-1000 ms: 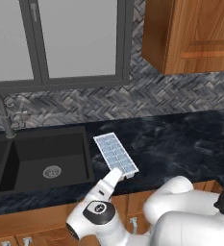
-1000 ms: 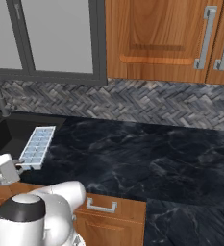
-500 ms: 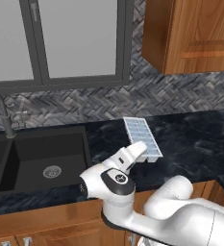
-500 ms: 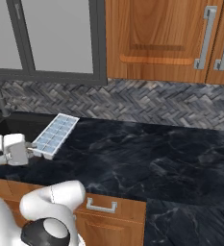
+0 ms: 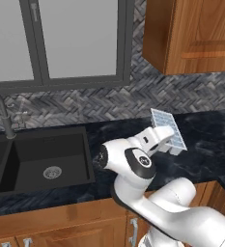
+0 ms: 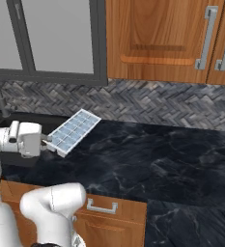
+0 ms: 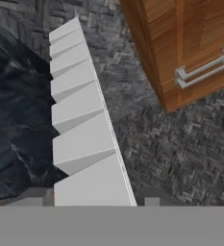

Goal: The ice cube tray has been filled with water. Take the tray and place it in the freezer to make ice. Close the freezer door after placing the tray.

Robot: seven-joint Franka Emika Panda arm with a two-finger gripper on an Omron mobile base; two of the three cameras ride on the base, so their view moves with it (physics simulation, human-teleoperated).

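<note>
The ice cube tray (image 5: 168, 129), white with pale-blue water cells, hangs tilted in the air above the black counter (image 5: 208, 144). My gripper (image 5: 165, 145) is shut on its near end. From the right base view the tray (image 6: 74, 130) sticks out to the right of the gripper (image 6: 50, 141), over the counter's left part. In the hand view the tray (image 7: 80, 120) shows edge-on with its white cell undersides, running away from the gripper (image 7: 92, 199) toward the backsplash. The freezer and the freezer door are out of view.
A black sink (image 5: 41, 159) with a faucet (image 5: 3, 116) lies left of the arm, below a window (image 5: 80, 38). Wooden wall cabinets (image 6: 172, 38) with bar handles hang above the counter (image 6: 157, 159). Wooden drawers (image 6: 102, 207) front the counter.
The arm has swung to the right and lifted, carrying the tray from near the sink's edge to above the counter. The grip on the tray has stayed the same.
</note>
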